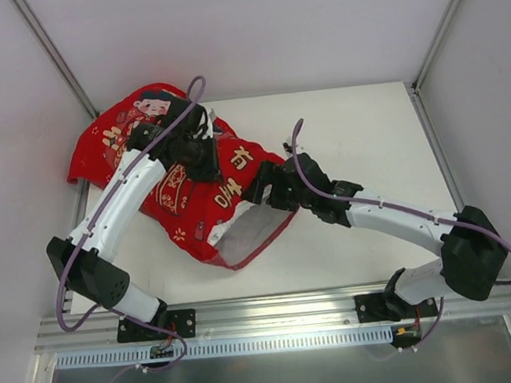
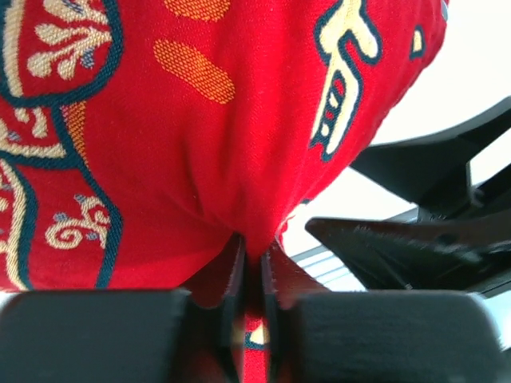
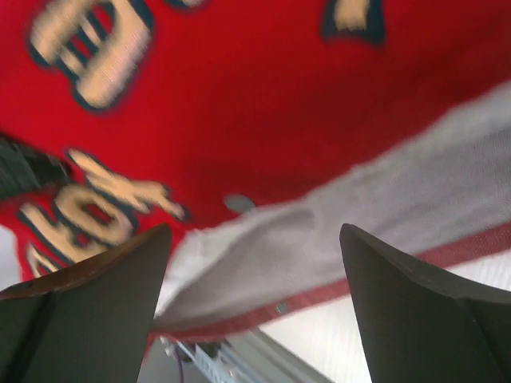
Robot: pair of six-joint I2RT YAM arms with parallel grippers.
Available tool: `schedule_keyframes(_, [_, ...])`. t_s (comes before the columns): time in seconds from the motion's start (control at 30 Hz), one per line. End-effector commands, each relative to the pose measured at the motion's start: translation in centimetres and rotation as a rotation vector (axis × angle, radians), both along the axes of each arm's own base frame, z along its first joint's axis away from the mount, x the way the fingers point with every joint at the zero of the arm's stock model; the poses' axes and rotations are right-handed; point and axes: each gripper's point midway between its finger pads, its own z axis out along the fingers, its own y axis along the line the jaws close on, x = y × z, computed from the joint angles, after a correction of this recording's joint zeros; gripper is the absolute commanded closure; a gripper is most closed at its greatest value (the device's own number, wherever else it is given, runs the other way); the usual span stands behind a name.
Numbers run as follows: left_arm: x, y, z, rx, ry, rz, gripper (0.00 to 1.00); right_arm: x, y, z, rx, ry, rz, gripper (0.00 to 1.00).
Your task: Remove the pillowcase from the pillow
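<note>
Inside left pincer, pillowcase fold pinched tight.

— What colours are on the case?
— Bright red, with gold characters edged in dark blue, small cream flowers, and a cartoon figure with black hair and a pale face.
— And up close at your left wrist?
— Red weave, orange ovals, cream scrollwork outlined in navy. My fingers are black.
— At the mouth?
— Pale grey-white cloth above a red hem; it's the case's own lining.
— The rest?
— White table, my arms white and black, purple cables.
</note>
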Motion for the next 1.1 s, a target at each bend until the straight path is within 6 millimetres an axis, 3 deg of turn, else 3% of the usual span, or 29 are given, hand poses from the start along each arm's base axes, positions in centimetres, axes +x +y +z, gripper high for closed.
schedule_keyframes(0.0, [-0.8, -2.5, 2.3, -0.144, -0.054, -0.061, 0.9, 3.8, 0.5, 2.6, 0.122, -0.052, -0.167, 0.09])
schedule_keyframes(0.03, [-0.9, -2.5, 2.3, -0.141, -0.062, -0.068, 0.76, 4.3, 1.0, 1.4, 0.105, -0.032, -0.163, 0.09])
schedule_keyframes(0.07, [-1.1, -2.5, 2.5, -0.133, -0.077, -0.075, 0.45, 4.6, 1.6, 1.7, 0.132, -0.033, -0.143, 0.08])
schedule_keyframes(0.1, [-1.4, -2.7, 2.4, -0.115, -0.092, -0.099, 0.24, 4.9, 2.2, 1.5, 0.143, -0.029, -0.134, 0.08])
schedule_keyframes(0.17, [-1.5, -2.0, 2.1, -0.061, -0.127, -0.096, 0.04, 5.1, 3.1, 2.6, 0.19, -0.051, -0.111, 0.08])
schedule_keyframes(0.3, [-2.7, -1.0, 0.8, -0.016, -0.127, -0.112, 0.01, 5.4, 2.8, 4.7, 0.207, -0.107, -0.099, 0.22])
schedule_keyframes(0.4, [-3.8, -0.1, -0.3, 0.034, -0.134, -0.12, 0.03, 5.7, 1.5, 7.3, 0.248, -0.152, -0.109, 0.48])
schedule_keyframes(0.47, [-4.6, 0.5, -0.9, 0.049, -0.131, -0.126, 0.03, 5.6, 0.7, 9.3, 0.27, -0.195, -0.09, 0.51])
schedule_keyframes(0.57, [-5.1, 1.0, -1.1, 0.058, -0.139, -0.122, 0.03, 5.6, 0.2, 10.0, 0.256, -0.19, -0.074, 0.48])
schedule_keyframes(0.6, [-5.1, 1.2, -1.1, 0.066, -0.143, -0.114, 0.04, 5.6, 0.1, 9.8, 0.243, -0.191, -0.068, 0.58])
schedule_keyframes(0.67, [-5.0, 1.4, -1.0, 0.068, -0.149, -0.104, 0.04, 6.2, -0.5, 8.7, 0.203, -0.18, -0.1, 0.99])
schedule_keyframes(0.77, [-4.9, 1.1, -1.2, 0.064, -0.132, -0.096, 0.04, 7.0, -1.0, 7.9, 0.178, -0.153, -0.104, 0.99])
schedule_keyframes(1.0, [-4.4, -2.3, -0.5, 0.135, -0.196, -0.177, 0.01, 7.1, -0.2, 12.5, 0.226, -0.192, -0.048, 0.99])
schedule_keyframes(1.07, [-4.0, -3.7, 0.2, 0.139, -0.219, -0.183, 0.01, 6.8, 0.0, 12.8, 0.25, -0.171, -0.046, 0.99])
